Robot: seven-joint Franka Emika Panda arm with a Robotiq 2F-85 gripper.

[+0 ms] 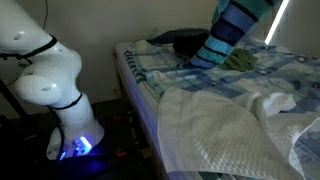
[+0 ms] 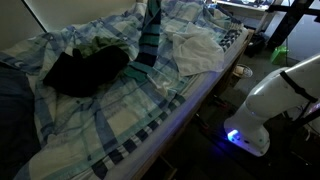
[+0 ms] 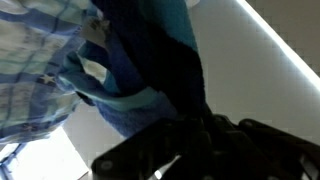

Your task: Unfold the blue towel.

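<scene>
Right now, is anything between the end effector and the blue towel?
Nothing visible: the end effector is shut on the blue towel, which hangs down to the bedsheet beside a dark cloth.

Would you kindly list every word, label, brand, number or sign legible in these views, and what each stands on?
None: no text can be read in any view.
On the blue towel: stripes only; a small pale patch on it in the wrist view may be a tag, too blurred to read.
On the robot base: a blue light, no lettering visible.
</scene>
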